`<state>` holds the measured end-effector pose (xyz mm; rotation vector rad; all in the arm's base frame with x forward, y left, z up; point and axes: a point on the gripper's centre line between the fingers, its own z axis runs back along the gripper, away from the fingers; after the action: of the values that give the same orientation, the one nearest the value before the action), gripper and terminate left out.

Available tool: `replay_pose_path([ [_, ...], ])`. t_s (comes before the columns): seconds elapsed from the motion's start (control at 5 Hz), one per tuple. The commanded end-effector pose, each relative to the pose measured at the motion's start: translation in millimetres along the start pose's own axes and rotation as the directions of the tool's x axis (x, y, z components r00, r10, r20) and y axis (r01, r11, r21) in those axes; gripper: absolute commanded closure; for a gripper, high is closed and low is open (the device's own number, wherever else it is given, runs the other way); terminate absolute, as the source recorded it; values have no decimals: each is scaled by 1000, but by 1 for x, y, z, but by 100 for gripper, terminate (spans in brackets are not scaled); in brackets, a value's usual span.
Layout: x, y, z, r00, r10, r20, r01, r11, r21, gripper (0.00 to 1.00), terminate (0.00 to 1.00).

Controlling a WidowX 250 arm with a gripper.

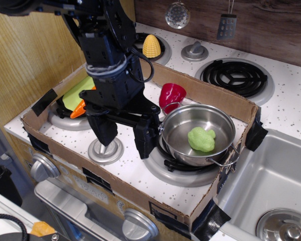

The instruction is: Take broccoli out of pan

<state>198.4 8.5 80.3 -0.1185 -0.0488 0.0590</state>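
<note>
The light-green broccoli (201, 139) lies inside the shiny steel pan (176, 127), right of its middle. The pan stands on the front right burner of the toy stove. My black gripper (124, 135) hangs to the left of the pan, fingers pointing down and spread wide apart, empty. Its right finger (145, 141) is close beside the pan's left rim; its left finger (103, 131) is over a silver knob.
A red cup-like pepper (171, 96) stands just behind the pan. A lime-green plate (76, 91) and an orange carrot (79, 109) lie at the left. A yellow corn cob (151, 46) sits on the back burner. A cardboard wall (200, 90) rings the work area; a sink (271, 186) lies at the right.
</note>
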Motion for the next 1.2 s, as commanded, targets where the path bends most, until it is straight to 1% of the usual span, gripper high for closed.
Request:
replay_pose_path([
  [0.0,0,0,0,1000,0,0,0,1000,0,0,0],
  [0.2,10,1,32,999,-32,15,31,995,99,0,0],
  [0.4,7,-3,51,998,-47,32,41,982,186,0,0],
  [0.6,8,-16,60,997,-51,51,39,976,212,0,0],
  [0.8,19,-35,58,987,-103,122,78,978,193,0,0],
  [1.0,36,-51,55,980,-136,146,111,979,171,0,0],
])
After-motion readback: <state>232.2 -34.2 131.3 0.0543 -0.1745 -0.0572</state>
